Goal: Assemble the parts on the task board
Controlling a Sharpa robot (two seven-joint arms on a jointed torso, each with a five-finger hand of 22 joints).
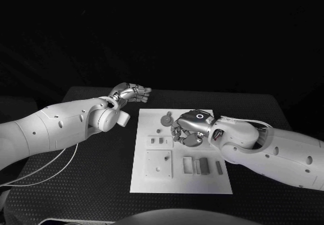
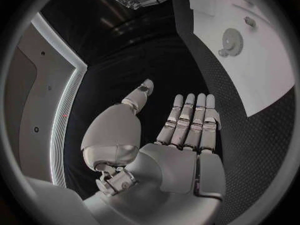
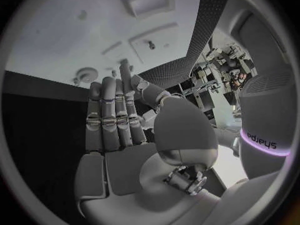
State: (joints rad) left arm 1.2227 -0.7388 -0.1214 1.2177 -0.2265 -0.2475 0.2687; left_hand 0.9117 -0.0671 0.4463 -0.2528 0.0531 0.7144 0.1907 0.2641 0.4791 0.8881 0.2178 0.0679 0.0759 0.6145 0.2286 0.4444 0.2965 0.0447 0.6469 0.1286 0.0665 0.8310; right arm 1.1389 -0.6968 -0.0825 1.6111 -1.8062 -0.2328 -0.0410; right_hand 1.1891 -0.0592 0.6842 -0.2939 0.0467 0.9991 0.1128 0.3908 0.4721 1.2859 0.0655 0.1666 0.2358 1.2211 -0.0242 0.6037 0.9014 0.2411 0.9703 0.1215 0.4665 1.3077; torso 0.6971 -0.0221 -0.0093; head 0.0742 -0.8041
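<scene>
Left wrist view shows the gear (image 2: 232, 38) clear of the right robot hand (image 1: 189, 129).

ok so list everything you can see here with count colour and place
table: one, black, under everything
task board: one, white, middle of table
gear: one, grey, far end of board
upright blocks: about three, grey, near right part of board
square plate: one, white, near left part of board
left hand: one, silver, open, above the table beyond the board's far left corner
right hand: one, silver, likely holding something small, over the board's far half
</scene>
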